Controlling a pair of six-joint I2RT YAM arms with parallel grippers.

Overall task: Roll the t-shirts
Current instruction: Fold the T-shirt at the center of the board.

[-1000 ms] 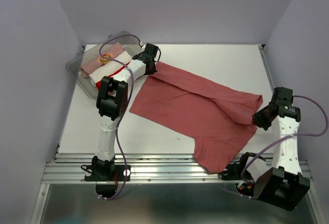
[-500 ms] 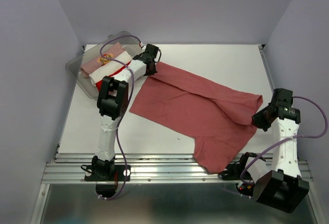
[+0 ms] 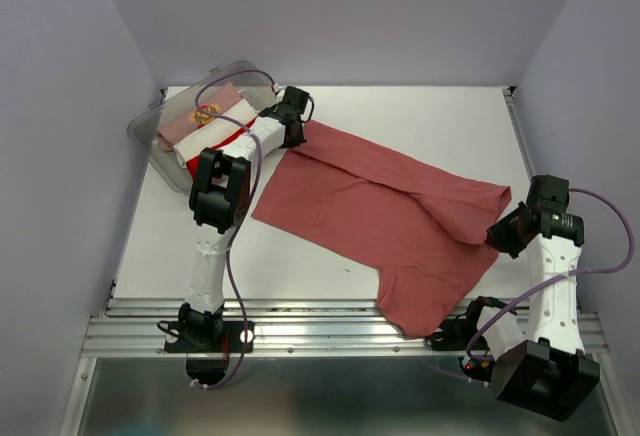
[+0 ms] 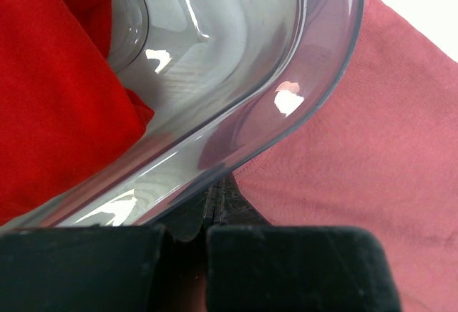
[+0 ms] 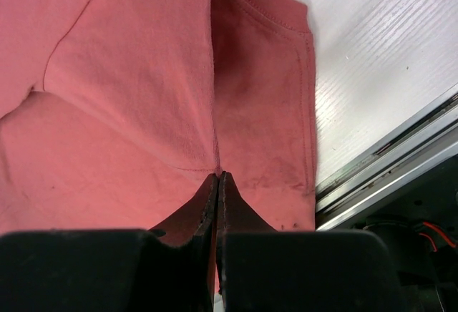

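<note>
White table [image 3: 400, 116], pale lilac walls on three sides, metal rail [image 3: 300, 321] along the near edge.

Top view:
- brick-red tee [image 3: 370, 206] lies partly folded over on the table, running diagonally from far-left to near-right. Its lower part hangs over the rail.
- Clear tub [image 3: 145, 131] sits at the far-left corner. Inside it: pale pink bundle [image 3: 190, 121] w/ yellow-red print, white bundle [image 3: 215, 128] next to it, and bright red bundle [image 3: 192, 164] nearest the arms.
- L gripper [image 3: 292, 116] sits btwn the tub's right end and the tee's far-left corner, touching both areas. Finger state can't be read from above.
- R gripper [image 3: 497, 236] is raised at the tee's right edge, just below its right corner.

L wrist view:
- L gripper [image 4: 215, 197] fingers are pressed together, no gap.
- Tips sit under the curved tub [image 4: 315, 76] wall, right at the edge of the brick-red tee [image 4: 386, 147].
- Whether cloth is nipped btwn them: can't tell, since the tub wall covers the tips.
- Bright red bundle [image 4: 50, 97] fills the left side, seen inside the tub.

R wrist view:
- R gripper [image 5: 217, 183] fingers are pressed together, pinching a fold of the brick-red tee [image 5: 129, 76].
- One straight crease runs from the tips up through the cloth.
- Hemmed edge lies right of the tips; beyond it, bare table [image 5: 379, 40] and the rail [image 5: 401, 154].
</note>
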